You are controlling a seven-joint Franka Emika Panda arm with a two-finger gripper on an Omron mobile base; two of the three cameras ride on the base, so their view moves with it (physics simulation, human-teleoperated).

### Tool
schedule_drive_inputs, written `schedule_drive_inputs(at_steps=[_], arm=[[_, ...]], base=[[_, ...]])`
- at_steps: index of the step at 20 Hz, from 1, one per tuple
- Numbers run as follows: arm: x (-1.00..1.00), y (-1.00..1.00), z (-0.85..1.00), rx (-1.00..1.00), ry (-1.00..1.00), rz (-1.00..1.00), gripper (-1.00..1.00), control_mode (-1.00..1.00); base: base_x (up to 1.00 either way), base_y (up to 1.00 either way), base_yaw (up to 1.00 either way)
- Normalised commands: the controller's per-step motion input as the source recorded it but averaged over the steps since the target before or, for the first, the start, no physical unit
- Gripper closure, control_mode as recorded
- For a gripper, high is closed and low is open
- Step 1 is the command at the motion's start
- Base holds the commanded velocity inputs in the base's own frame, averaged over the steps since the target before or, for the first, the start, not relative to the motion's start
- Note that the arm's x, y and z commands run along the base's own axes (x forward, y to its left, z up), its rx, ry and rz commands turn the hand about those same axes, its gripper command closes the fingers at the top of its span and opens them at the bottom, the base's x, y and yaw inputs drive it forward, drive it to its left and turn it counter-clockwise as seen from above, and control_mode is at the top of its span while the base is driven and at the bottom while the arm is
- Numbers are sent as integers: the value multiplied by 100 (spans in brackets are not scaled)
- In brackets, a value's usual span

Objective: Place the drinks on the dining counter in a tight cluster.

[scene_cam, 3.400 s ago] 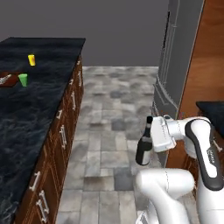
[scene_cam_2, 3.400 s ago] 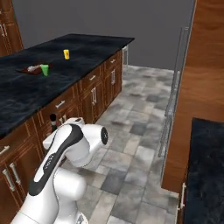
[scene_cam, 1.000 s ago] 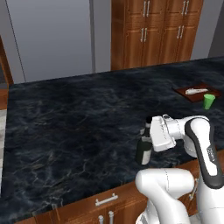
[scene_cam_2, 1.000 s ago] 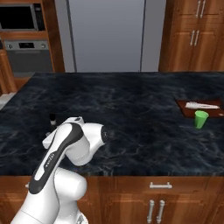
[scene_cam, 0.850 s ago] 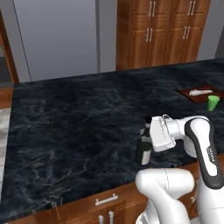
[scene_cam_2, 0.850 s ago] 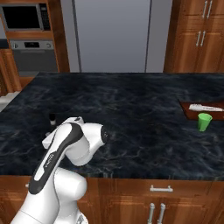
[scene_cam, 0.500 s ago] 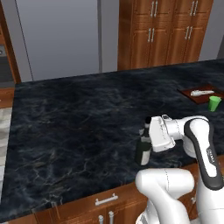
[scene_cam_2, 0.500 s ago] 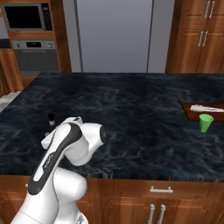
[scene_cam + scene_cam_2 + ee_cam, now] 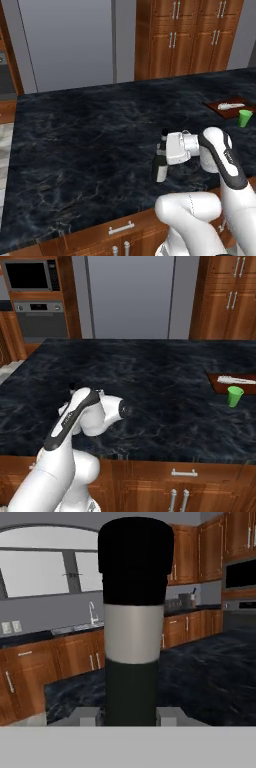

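Note:
One of the drinks, a slim dark wine bottle with a pale label, stands upright in my gripper, which is shut on it at the neck. Bottle and gripper hang just over the near part of the dining counter, a broad black marble-veined top. In the hand view the wine bottle rises between the two fingertips of the gripper, with the dining counter behind it. From the right base view my own arm covers the hand, and the dining counter spreads ahead.
A small green cup stands at the counter's right, beside a brown board with a white item on it. Wooden cabinets with silver handles run under the counter's near edge. A plain grey door and wall oven stand beyond.
The whole picture has shifted: the base swung from the floor aisle to face the counter, then kept sliding slightly. The bottle stays gripped in the same pose.

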Motion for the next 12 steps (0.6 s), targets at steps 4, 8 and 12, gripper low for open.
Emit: schedule_drive_inputs(at_steps=[4,8,12], arm=[[89,-32,-12,0,6,15,100,-100],[81,-17,-20,-2,0,28,100,-100],[66,-15,-32,-1,-9,35,100,-100]], base=[[0,0,0],[0,0,0],[0,0,0]])
